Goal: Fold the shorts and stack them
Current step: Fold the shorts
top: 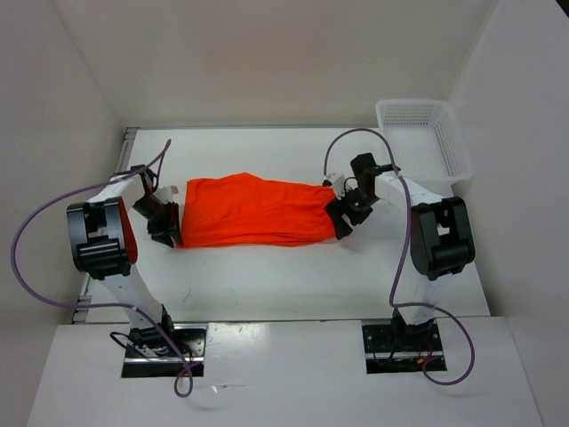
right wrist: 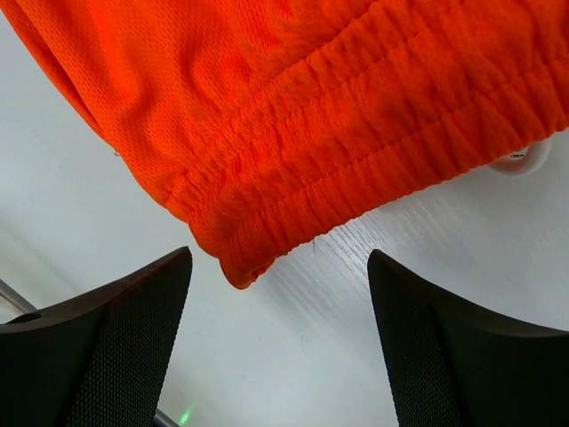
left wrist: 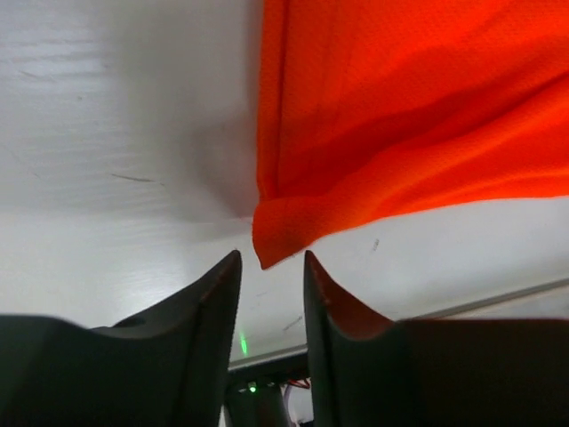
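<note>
The shorts (top: 253, 212) lie flat on the table (top: 267, 285). The left gripper (left wrist: 271, 294), narrowly parted, sits at their corner. The right gripper (right wrist: 280, 302) gapes wide beside the waistband (right wrist: 356, 151), empty.

Shorts (left wrist: 400, 116), left wrist view: only one corner shows; the rest runs off the top and right edges.
Shorts, right wrist view: only the gathered waistband end shows; the top, left and right edges cut it off.
Drawstring (right wrist: 520, 160): none shows; a round white thing with a reddish centre peeks out past the waistband.
Left jaws, top view: too small to tell whether they touch the cloth.
White scrap (top: 175, 189) at the shorts' far left corner: too small to identify.
</note>
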`<state>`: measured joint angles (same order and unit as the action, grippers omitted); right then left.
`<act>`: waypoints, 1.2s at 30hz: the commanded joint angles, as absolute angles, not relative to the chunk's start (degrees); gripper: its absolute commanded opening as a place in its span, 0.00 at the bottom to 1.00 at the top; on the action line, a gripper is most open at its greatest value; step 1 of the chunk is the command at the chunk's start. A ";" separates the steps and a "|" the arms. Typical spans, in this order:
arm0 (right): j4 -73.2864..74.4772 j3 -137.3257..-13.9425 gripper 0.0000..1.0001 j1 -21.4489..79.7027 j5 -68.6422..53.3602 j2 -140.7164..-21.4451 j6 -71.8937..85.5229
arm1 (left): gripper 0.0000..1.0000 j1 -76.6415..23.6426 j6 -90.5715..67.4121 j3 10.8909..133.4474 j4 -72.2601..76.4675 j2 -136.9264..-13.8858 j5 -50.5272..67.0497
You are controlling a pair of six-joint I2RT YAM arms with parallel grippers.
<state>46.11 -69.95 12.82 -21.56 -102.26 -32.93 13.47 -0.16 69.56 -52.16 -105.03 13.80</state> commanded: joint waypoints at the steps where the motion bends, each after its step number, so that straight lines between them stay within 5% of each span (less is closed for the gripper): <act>1: 43.51 -70.40 0.85 12.04 -24.68 -98.88 -28.48 | 0.44 13.80 0.00 73.90 -56.07 -101.26 18.27; 7: 40.52 -69.70 0.85 12.04 -27.60 -100.45 -24.08 | 0.56 13.80 0.00 87.26 -57.14 -104.13 23.82; 24: 34.01 -65.92 0.82 8.88 -28.73 -103.89 -13.01 | 0.62 6.06 0.00 103.70 -36.47 -125.67 14.60; 32: 30.42 -67.15 0.74 8.88 -26.37 -107.04 -8.71 | 0.62 6.06 0.00 105.56 -33.84 -130.51 4.23; 36: 29.79 -67.15 0.68 11.24 -23.13 -108.28 -8.70 | 0.48 6.06 0.00 104.94 -33.84 -131.75 3.16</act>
<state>33.58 -66.48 9.26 -27.24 -105.86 -9.61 5.87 -0.34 104.05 -35.00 -129.58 6.22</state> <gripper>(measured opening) 0.688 0.506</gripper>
